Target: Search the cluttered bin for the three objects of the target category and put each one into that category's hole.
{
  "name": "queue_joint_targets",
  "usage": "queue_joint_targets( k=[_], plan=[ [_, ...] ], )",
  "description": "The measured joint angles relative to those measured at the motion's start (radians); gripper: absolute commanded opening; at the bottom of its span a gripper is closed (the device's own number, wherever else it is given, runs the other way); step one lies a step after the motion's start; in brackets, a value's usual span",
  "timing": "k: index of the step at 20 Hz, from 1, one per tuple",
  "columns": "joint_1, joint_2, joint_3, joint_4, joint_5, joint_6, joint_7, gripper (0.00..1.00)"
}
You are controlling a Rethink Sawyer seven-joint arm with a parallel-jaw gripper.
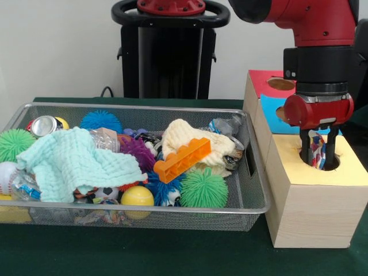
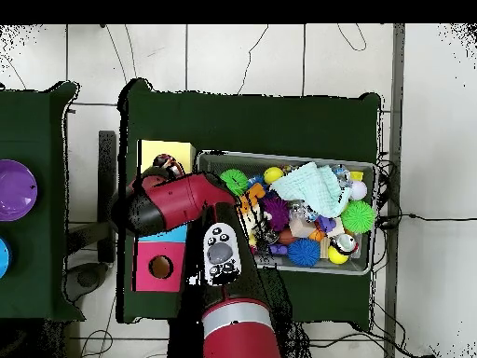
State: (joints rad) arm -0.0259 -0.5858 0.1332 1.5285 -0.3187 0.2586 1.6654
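My gripper (image 1: 319,156) hangs at the round hole (image 1: 328,164) in the yellow top of the wooden box (image 1: 310,213), with its fingertips down at the opening. Between the fingers sits a crumpled red, white and blue item (image 1: 319,148), and the gripper is shut on it. In the overhead view the gripper (image 2: 168,169) shows at the yellow top (image 2: 158,151), mostly under the red arm. The wire bin (image 1: 253,204) to the left holds crushed cans (image 1: 43,125), spiky balls (image 1: 203,188), an orange toy brick (image 1: 181,160) and two cloths.
The box also has a red top with a hole (image 1: 280,84) and a blue top (image 1: 270,106) behind the yellow one. A mint cloth (image 1: 75,164) and a cream cloth (image 1: 190,141) cover part of the bin. A purple disc (image 2: 14,189) lies on a separate table.
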Motion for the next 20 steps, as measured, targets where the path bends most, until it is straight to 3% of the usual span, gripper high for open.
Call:
queue_joint_targets(
  k=[1,20],
  plan=[
    [-0.001,-0.001,-0.002,0.000,0.000,0.000,0.000,0.00],
    [0.000,-0.022,-0.018,0.000,0.000,0.021,0.000,0.00]
  ],
)
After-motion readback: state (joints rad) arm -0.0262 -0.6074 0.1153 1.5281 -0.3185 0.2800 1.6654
